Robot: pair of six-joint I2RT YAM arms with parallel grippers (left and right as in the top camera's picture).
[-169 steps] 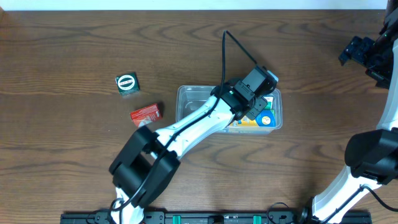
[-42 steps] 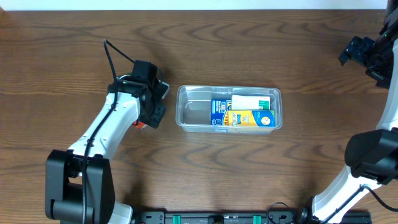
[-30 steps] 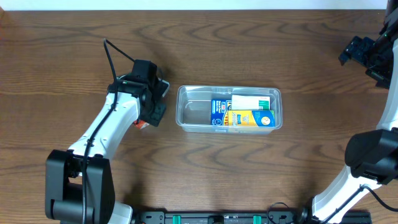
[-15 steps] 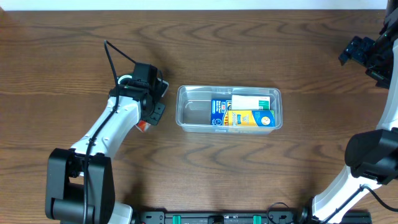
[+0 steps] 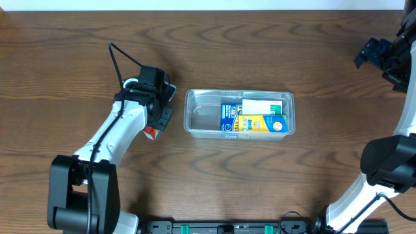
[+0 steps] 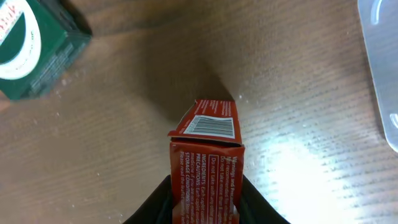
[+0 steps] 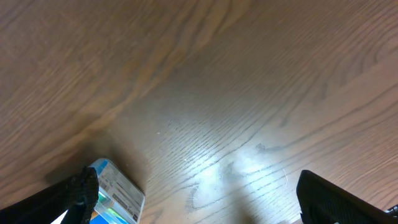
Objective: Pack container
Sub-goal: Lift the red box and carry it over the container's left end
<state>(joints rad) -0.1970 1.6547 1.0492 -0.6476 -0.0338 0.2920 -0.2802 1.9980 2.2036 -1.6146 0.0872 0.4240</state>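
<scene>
The clear plastic container (image 5: 201, 112) lies mid-table and holds a blue box (image 5: 227, 117), a white and green box (image 5: 263, 104) and a yellow box (image 5: 263, 123); its left half is bare. Left of it, my left gripper (image 5: 158, 116) points down over a red box (image 5: 150, 132). In the left wrist view the red box (image 6: 208, 155) stands between the black fingers (image 6: 163, 198), which press on both its sides, so my left gripper (image 6: 205, 183) is shut on it. My right gripper (image 5: 382, 57) stays open at the far right.
A green box (image 6: 31, 53) lies just beyond the red one, mostly hidden under the left arm from above. The container's corner (image 6: 382, 68) shows at the right. A small blue and white labelled box (image 7: 115, 194) lies in the container.
The left jaws have narrowed onto the red box, and the left gripper has shifted slightly up the table. The right arm has not moved.
</scene>
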